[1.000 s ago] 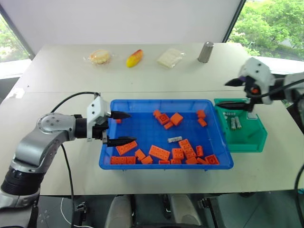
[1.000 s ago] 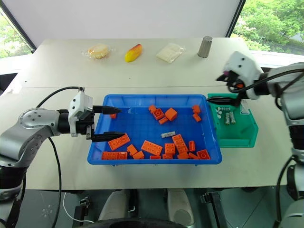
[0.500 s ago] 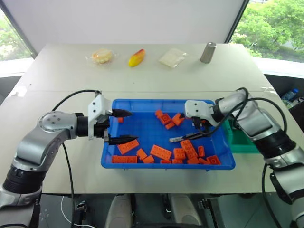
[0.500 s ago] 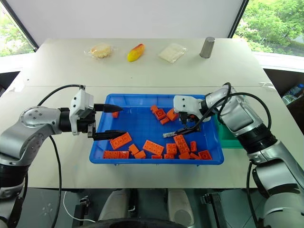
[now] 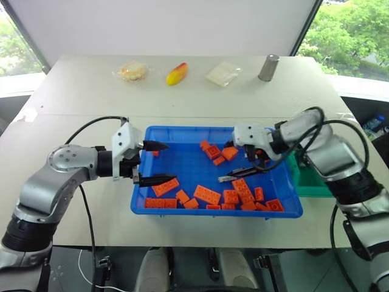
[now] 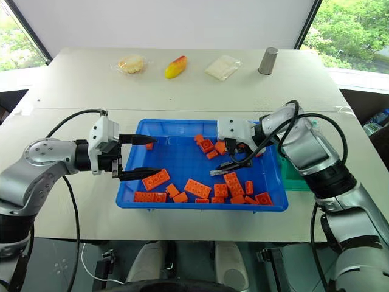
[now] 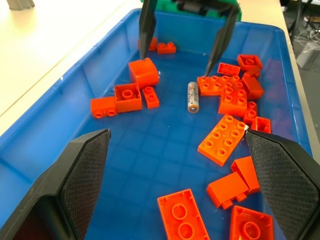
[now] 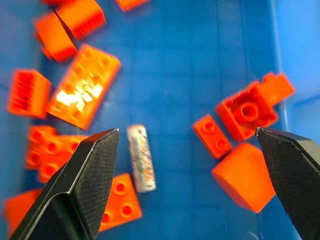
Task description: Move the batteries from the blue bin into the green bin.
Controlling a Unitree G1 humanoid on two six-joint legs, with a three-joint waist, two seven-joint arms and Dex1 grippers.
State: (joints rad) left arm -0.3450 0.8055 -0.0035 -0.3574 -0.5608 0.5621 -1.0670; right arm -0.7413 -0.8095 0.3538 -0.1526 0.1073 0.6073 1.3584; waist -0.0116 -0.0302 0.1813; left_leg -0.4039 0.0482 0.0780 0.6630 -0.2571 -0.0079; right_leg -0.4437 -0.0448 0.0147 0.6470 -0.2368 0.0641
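Battery (image 8: 140, 157) beneath right pincer (image 8: 187, 165) (nearer one finger)

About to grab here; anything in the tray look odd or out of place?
One battery lies flat among orange bricks in the blue tray, touching one brick. It belongs in the green box. Nothing spilled or damaged.

you're looking at a bright blue bin (image 5: 214, 212) scattered with orange bricks (image 5: 205, 194). the one battery (image 7: 192, 97) among them is silver-grey with dark bands and a rusty mottling. the green bin (image 5: 310, 184) is teal. both grippers have black fingers (image 7: 82, 175) with a fine cross-hatched texture, on white and silver arms.
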